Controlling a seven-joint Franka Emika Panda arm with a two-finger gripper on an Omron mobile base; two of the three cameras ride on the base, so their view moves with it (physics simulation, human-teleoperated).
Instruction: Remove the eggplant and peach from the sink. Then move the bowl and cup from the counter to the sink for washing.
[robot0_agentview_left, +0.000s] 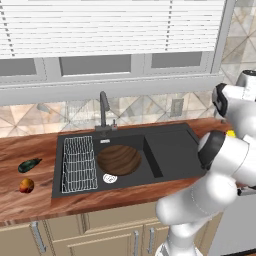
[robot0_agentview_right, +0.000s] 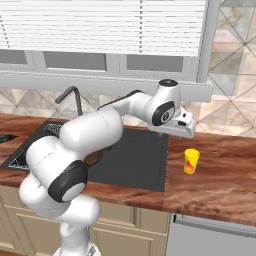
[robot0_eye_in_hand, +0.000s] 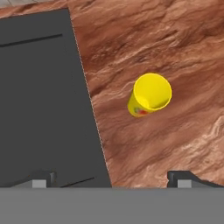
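The arm reached forward and rightward over the sink (robot0_agentview_right: 140, 165), with the gripper (robot0_agentview_right: 184, 129) above the counter (robot0_agentview_right: 220, 175), facing down. The cup (robot0_agentview_right: 190, 161) stood upright near the sink's right edge, mouth up, apart from the fingertips (robot0_eye_in_hand: 181, 178). The jaws were spread wide and held nothing. The bowl (robot0_agentview_left: 118, 160) lay in the basin; the eggplant (robot0_agentview_left: 29, 164) and peach (robot0_agentview_left: 26, 185) lay near the counter's left end.

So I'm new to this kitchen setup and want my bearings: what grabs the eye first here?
The big white arm stretches over the black sink, its open gripper hovering above the yellow cup on the wooden counter at the sink's right. The brown bowl sits in the basin, while the eggplant and peach lie on the counter to its left.
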